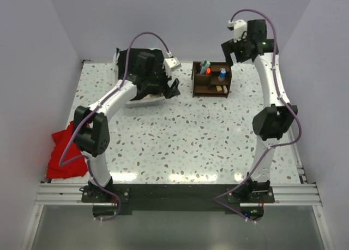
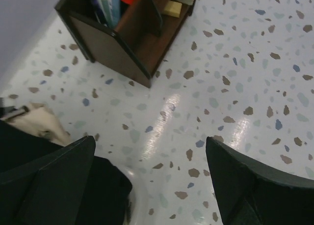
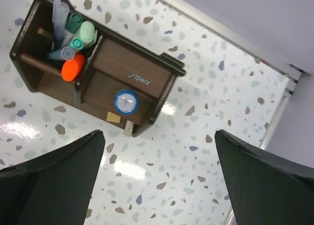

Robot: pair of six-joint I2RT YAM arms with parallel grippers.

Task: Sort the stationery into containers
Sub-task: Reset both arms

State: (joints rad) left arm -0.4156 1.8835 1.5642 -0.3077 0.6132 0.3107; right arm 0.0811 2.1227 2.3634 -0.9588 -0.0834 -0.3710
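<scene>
The dark brown organiser (image 1: 211, 79) is seen at the far side of the speckled counter (image 1: 191, 146), between the two arms. Several pens (image 3: 86, 33) and the marker with orange cap (image 3: 72, 69) are kept upright in its tall compartment. The round blue-grey sharpener (image 3: 126, 101) is placed in a lower part beside them, and the tan eraser (image 3: 114, 117) is laid in the shallow front tray, near the sharpener. The left pincer (image 2: 152, 161) is held wide and empty, low over the counter near the organiser. The right pincer (image 3: 159, 156) is also spread wide, with nothing in it, above the organiser. A red cloth (image 1: 62, 154) is seen lying at the left edge of the counter.
</scene>
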